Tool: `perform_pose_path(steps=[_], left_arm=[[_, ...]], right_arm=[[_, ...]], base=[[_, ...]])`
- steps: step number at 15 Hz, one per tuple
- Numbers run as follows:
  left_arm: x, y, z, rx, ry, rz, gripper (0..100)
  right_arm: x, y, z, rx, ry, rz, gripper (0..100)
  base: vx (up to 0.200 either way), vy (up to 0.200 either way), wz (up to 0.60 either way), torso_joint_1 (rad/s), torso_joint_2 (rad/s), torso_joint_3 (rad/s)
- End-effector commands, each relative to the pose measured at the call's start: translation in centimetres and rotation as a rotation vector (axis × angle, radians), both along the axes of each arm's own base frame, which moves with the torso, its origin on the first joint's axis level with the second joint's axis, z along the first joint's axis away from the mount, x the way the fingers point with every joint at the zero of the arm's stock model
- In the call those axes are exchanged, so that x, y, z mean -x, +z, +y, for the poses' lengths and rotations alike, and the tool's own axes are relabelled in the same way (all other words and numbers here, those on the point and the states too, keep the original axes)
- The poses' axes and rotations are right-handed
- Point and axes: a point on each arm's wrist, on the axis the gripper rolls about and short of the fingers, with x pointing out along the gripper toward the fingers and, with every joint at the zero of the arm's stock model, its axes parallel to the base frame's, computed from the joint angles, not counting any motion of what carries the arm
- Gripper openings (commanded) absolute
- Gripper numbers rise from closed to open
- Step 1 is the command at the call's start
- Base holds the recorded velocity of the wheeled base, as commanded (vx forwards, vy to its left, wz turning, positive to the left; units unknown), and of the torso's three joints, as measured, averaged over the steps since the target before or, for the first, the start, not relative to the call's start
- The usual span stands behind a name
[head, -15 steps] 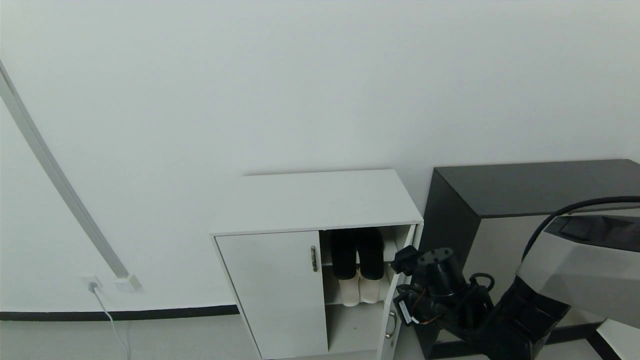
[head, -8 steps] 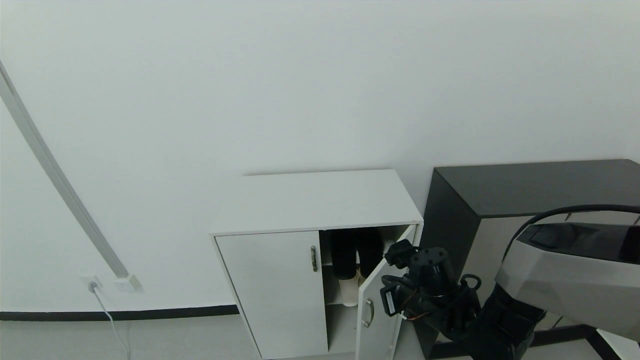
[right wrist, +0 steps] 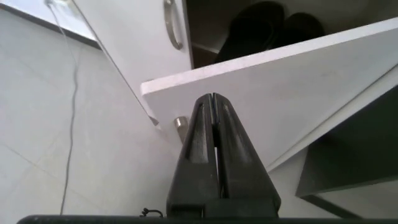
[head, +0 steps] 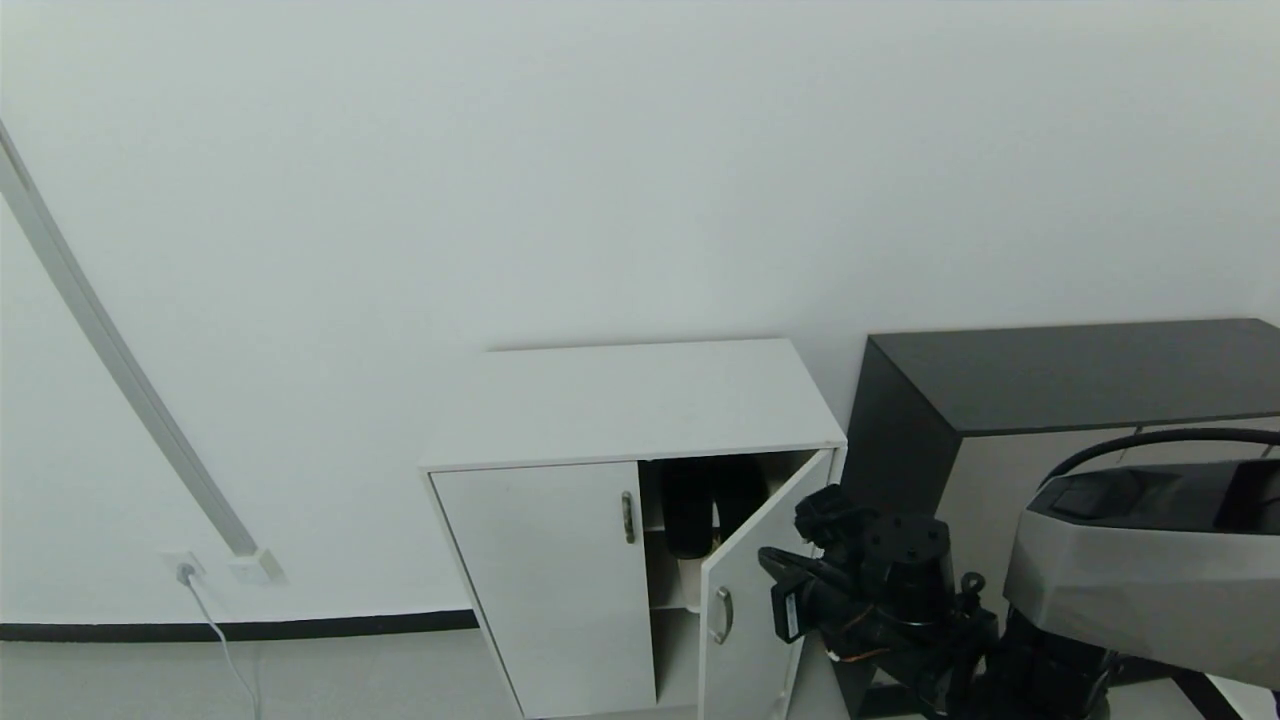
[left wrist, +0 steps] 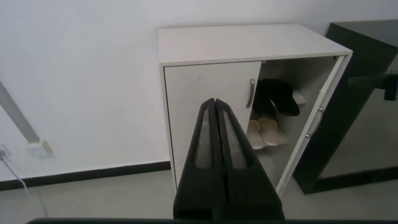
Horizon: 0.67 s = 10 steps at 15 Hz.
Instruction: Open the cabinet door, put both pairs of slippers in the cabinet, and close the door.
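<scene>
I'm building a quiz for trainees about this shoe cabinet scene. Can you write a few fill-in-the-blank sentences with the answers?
1. In the cabinet, the black slippers sit on the shelf ____ the pale slippers.
2. The left door is fully ____.
3. The right door stands partly ____.
4. The piece of furniture on the cabinet's right is ____ in colour.

Answers: above; shut; open; black

The white cabinet (head: 640,400) has two doors. Its left door (head: 545,580) is shut. Its right door (head: 750,600) stands half open. Inside the cabinet, a pair of black slippers (head: 690,515) sits up high, and a pair of cream slippers (left wrist: 267,132) sits just below them.
</scene>
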Motion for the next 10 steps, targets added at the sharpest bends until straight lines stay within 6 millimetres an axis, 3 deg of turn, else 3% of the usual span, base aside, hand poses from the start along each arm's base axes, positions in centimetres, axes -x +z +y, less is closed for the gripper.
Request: perform_pose_path(steps=[1, 4, 10], left_arm=[[-0.01, 0.0, 0.0, 0.0, 0.0, 0.001, 0], [-0.01, 0.0, 0.0, 0.0, 0.001, 0.001, 0], [-0.01, 0.02, 0.0, 0.002, 0.001, 0.0, 0]], right_arm=[[1.0, -0.66, -0.87, 0.015, 0.018, 0.028, 0], [1.29, -1.01, -1.03, 0.026, 0.02, 0.042, 0], [1.25, -1.34, -1.0, 0.034, 0.021, 0.048, 0]], base=[[0.0, 0.0, 0.0, 0.0, 0.0, 0.0], [0.0, 0.0, 0.0, 0.0, 0.0, 0.0], [0.2, 0.0, 0.0, 0.003, 0.0, 0.004]])
